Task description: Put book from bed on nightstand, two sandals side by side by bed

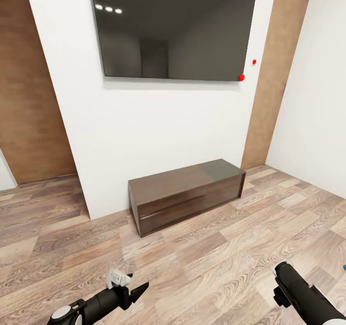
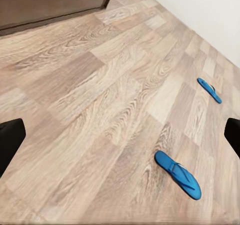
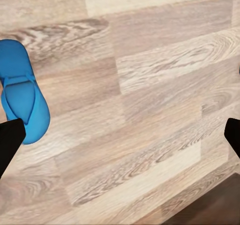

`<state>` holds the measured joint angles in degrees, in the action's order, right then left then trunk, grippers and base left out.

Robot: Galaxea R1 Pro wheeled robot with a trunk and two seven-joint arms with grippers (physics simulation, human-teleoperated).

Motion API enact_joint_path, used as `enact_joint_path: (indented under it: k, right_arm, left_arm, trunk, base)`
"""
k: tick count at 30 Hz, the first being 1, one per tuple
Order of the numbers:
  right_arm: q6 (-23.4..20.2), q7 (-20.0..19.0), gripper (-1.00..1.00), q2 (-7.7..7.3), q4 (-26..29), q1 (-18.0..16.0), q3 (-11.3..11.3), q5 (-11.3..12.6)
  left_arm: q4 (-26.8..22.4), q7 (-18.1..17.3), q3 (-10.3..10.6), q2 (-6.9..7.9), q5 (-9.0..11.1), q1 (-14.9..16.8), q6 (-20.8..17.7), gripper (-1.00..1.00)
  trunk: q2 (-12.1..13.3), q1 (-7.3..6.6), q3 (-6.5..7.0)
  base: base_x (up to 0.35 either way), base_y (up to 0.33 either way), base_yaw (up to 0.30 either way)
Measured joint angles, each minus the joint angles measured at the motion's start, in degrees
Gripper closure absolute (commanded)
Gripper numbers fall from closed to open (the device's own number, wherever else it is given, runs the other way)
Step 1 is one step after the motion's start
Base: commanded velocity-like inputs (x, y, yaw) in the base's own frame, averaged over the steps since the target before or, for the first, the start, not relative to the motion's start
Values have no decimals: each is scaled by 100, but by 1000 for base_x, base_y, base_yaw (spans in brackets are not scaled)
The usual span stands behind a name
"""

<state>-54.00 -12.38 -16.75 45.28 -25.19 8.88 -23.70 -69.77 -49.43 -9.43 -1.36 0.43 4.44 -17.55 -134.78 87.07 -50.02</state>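
Observation:
Two bright blue sandals lie apart on the wood floor: a near sandal [image 2: 177,174] and a farther sandal [image 2: 209,90] closer to the white wall. One sandal [image 3: 22,97] lies flat on the planks beside a fingertip of my right gripper [image 3: 120,140], which is open and holds nothing. My left gripper [image 2: 120,140] is open too, hanging over bare floor; in the head view the left gripper [image 1: 134,289] sits low at the left. A blue speck [image 1: 344,266] shows at the right edge. The book, bed and nightstand are out of view.
A big black wall screen [image 1: 173,27] hangs on a white wall. Below it stands a long low dark bench [image 1: 187,193] on the plank floor. Brown wood panels flank the wall, and my right arm [image 1: 293,291] reaches in at the bottom right.

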Motion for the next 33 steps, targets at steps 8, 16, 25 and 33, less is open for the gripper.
enact_joint_path:
  k: [8, 16, 25, 33]
  right_arm:
    - [6, -8, -100, 194, 54, -3, 5, 42]
    - [8, -17, -100, 351, 59, -1, -2, 35]
    - [8, -18, -100, 364, 61, 0, -3, 114]
    - [9, -17, -100, 363, 61, -2, -3, 117]
  left_arm:
    - [159, 10, -45, 2, -5, 0, 14, -100]
    - [259, 11, -49, 2, -6, 0, 14, -100]
    - [275, 11, -49, 2, -5, 0, 14, -100]
    - [283, 11, -44, -5, -8, 0, 14, -100]
  trunk:
    - [-321, 176, -144]
    - [-642, 352, -287]
    - [-849, 473, -465]
    - [-859, 493, -643]
  base:
    - [0, 0, 0]
    - [0, 0, 0]
    - [0, 0, 0]
    - [0, 0, 0]
